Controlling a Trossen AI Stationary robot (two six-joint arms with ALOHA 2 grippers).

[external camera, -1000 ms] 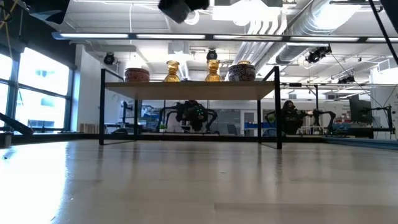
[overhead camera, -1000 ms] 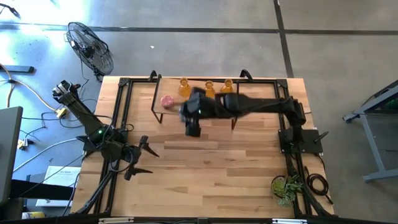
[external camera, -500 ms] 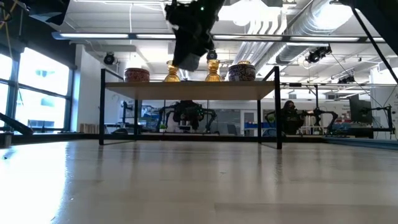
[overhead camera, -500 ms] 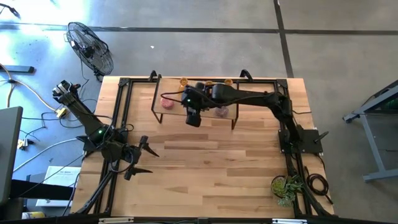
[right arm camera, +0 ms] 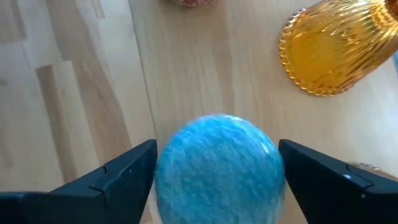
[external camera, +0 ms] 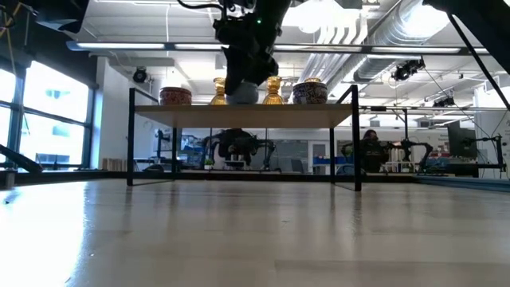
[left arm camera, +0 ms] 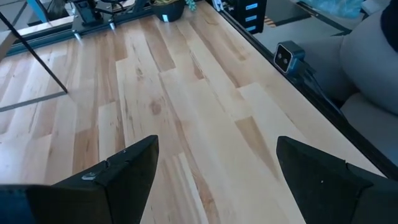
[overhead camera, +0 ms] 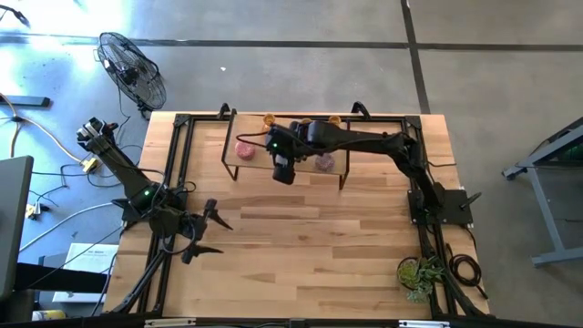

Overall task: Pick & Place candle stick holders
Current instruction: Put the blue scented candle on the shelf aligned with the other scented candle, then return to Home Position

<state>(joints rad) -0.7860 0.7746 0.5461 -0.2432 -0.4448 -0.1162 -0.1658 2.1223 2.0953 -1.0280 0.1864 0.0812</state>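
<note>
A low black-framed shelf (overhead camera: 228, 159) with a wooden top stands at the table's far middle. On it are a pink round holder (overhead camera: 244, 148), a mauve round holder (overhead camera: 323, 164) and amber flask-shaped holders (overhead camera: 269, 119) (overhead camera: 333, 119); my right arm hides the space between those two. My right gripper (overhead camera: 282, 169) is over the shelf, open around the light blue round holder (right arm camera: 217, 168). One amber holder (right arm camera: 336, 50) stands just beyond it. My left gripper (overhead camera: 202, 232) is open and empty over the table's left side. My right gripper has let go of the light blue holder, which is between its two open fingers (right arm camera: 124, 180), one on each of its round sides (right arm camera: 168, 171). The fingers come from above, pointing down. In the low view the holder (external camera: 243, 93) sits upright with its base at the level of the shelf top; whether it rests there I cannot tell.
A small green potted plant (overhead camera: 419, 271) stands at the table's near right corner. Black frame rails run along the table's left and right sides. Bare wooden table (overhead camera: 310, 237) lies between the shelf and the near edge. A floor fan (overhead camera: 132, 68) stands beyond the table's far left corner.
My right gripper has gone toward the table's far edge and down, from high above the table to the shelf top, carrying the light blue holder upright. It is now between the pink holder and the mauve one.
</note>
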